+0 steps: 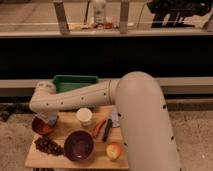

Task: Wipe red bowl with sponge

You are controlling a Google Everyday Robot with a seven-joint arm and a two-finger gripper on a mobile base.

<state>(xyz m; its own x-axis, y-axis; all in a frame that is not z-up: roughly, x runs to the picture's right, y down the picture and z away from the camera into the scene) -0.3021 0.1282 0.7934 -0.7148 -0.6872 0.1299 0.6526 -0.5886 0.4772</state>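
Note:
The red bowl point(40, 127) sits at the left end of the small wooden table point(65, 159). My gripper point(49, 119) hangs at the end of the white arm point(80, 99), right over the bowl's back right rim. A pale blue patch at the gripper looks like the sponge point(51, 120), touching or just above the bowl. The wrist hides how it is held.
A bigger purple bowl point(79, 145) stands front centre, with dark grapes point(47, 146) to its left. A white cup point(84, 116), a carrot point(99, 128), a dark green stick point(107, 130) and an apple point(114, 150) share the table. A green tray point(75, 82) lies behind.

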